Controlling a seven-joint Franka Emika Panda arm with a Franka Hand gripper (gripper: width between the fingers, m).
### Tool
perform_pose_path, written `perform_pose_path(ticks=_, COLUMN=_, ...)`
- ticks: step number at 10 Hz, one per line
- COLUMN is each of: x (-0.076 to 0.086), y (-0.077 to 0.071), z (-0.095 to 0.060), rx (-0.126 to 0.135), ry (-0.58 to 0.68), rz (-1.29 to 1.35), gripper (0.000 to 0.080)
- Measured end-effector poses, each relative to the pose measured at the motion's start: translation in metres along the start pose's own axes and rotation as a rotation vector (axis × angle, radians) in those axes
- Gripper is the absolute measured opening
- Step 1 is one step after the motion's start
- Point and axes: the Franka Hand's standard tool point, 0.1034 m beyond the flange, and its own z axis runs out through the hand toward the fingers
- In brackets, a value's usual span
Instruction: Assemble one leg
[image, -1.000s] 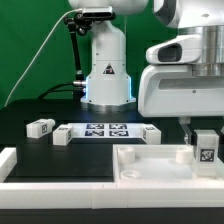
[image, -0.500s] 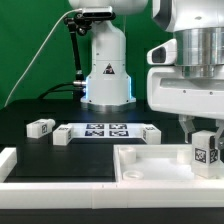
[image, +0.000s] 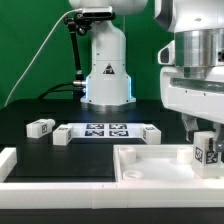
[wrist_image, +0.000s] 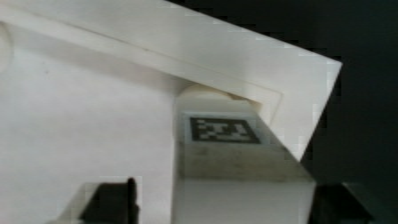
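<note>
A leg (image: 207, 150), a small white post with a marker tag, stands upright at the near right corner of the large white tray-like piece (image: 150, 165). My gripper (image: 205, 132) hangs over the leg, with one dark finger (image: 186, 125) just beside it. In the wrist view the leg (wrist_image: 240, 150) sits between my fingers (wrist_image: 111, 202) at the tray piece's corner (wrist_image: 267, 95). My gripper (wrist_image: 228, 208) has a narrow gap to the leg on one side, so it looks open around the leg.
Three more legs (image: 41, 127), (image: 62, 134), (image: 152, 133) lie on the black table beside the marker board (image: 105, 130). A white rail (image: 40, 185) runs along the front edge. The arm's base (image: 105, 75) stands behind.
My hand has turned about its vertical axis and shifted slightly towards the exterior view's right. The leg stays upright in about the same place.
</note>
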Motion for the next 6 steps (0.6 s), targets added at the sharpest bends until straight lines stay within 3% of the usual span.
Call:
perform_pose_path(ticks=1, x=-0.0002, y=0.0008, z=0.0004, rx=-0.005, ry=-0.002, rz=-0.052, gripper=0.0503)
perform_pose_path(ticks=2, x=-0.0002, y=0.0011, z=0.0009, rx=-0.007, ry=0.000, rz=-0.163, gripper=0.0618)
perform_pose_path(ticks=6, x=-0.0030, y=0.0002, z=0.0010, rx=-0.006, ry=-0.003, rz=-0.590, gripper=0.0648)
